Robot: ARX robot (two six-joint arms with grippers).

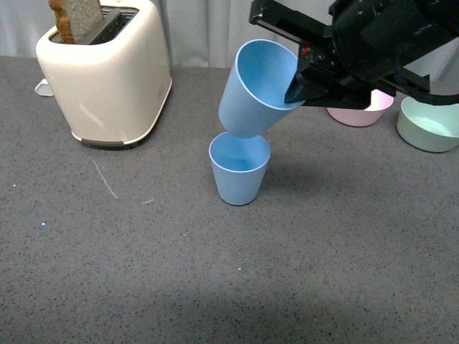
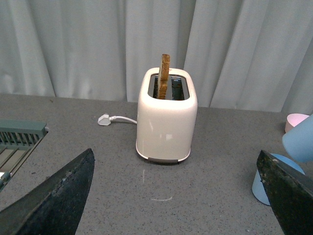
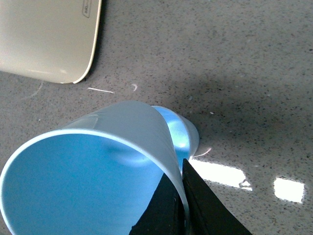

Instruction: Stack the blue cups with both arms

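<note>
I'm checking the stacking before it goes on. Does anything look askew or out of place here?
The held blue cup, pinched at its rim by the right gripper, is tilted, its base over the far rim of the standing blue cup, not square to it. Otherwise only the toaster's plug lies loose on the table.

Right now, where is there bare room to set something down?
Bare: the near counter in front of the toaster and standing blue cup. Crowded: far right, with the right gripper, held blue cup, pink bowl and green bowl.
</note>
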